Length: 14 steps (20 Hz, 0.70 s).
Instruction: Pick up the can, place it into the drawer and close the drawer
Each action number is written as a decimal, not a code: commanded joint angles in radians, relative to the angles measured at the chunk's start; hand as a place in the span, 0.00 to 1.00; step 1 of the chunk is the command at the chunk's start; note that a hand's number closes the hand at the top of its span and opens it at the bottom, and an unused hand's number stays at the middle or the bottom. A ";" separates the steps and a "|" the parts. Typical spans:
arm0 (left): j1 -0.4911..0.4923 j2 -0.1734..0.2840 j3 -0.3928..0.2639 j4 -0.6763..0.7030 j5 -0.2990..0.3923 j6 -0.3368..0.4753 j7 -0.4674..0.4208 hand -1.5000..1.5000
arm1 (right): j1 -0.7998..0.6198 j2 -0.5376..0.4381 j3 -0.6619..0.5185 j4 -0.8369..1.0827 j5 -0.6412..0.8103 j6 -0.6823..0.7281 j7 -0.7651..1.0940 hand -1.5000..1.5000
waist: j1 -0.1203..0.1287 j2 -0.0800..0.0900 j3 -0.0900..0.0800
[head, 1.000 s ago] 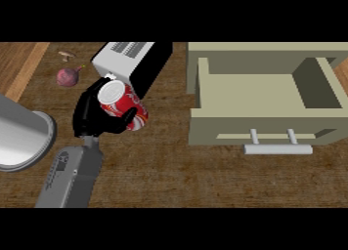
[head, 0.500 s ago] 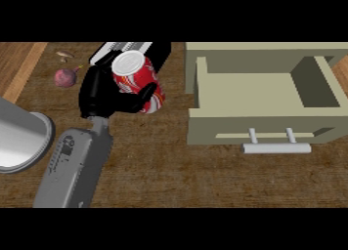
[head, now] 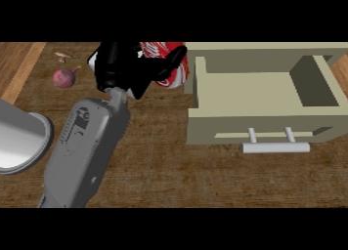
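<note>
My left hand (head: pixel 126 68) is at the back of the counter, curled round a red and white can (head: pixel 167 72) and hiding most of it. The can is tilted and sits just left of the outer left wall of the open beige drawer (head: pixel 206 122). The drawer's inside holds nothing that I can see. Its pale bar handle (head: pixel 275 147) points toward me at the front. My grey left forearm (head: pixel 87 146) runs up from the lower left. My right hand does not show.
A large silver cylinder (head: pixel 11 136) stands at the left edge beside my forearm. A dark red round vegetable (head: pixel 63 77) and a small pale item (head: pixel 61 55) lie at the back left. Brown wooden counter (head: pixel 191 180) spreads in front of the drawer.
My left hand has carried the can farther back and to the right, up to the drawer's left wall. It now covers the white appliance seen behind it earlier. The drawer has not moved.
</note>
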 commanded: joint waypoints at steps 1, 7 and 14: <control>-0.087 -0.001 -0.051 0.131 0.025 0.056 -0.068 1.00 | -0.048 -0.015 0.004 0.010 0.001 -0.032 0.047 0.00 | -0.004 0.003 0.000; -0.250 -0.001 -0.082 0.213 0.057 0.150 -0.016 1.00 | -0.043 -0.021 -0.027 0.026 -0.004 -0.002 0.014 0.00 | -0.006 0.001 0.000; -0.388 -0.001 -0.116 0.401 0.170 0.171 -0.106 1.00 | -0.103 0.010 0.049 0.045 0.084 -0.020 0.002 0.00 | -0.014 0.005 0.000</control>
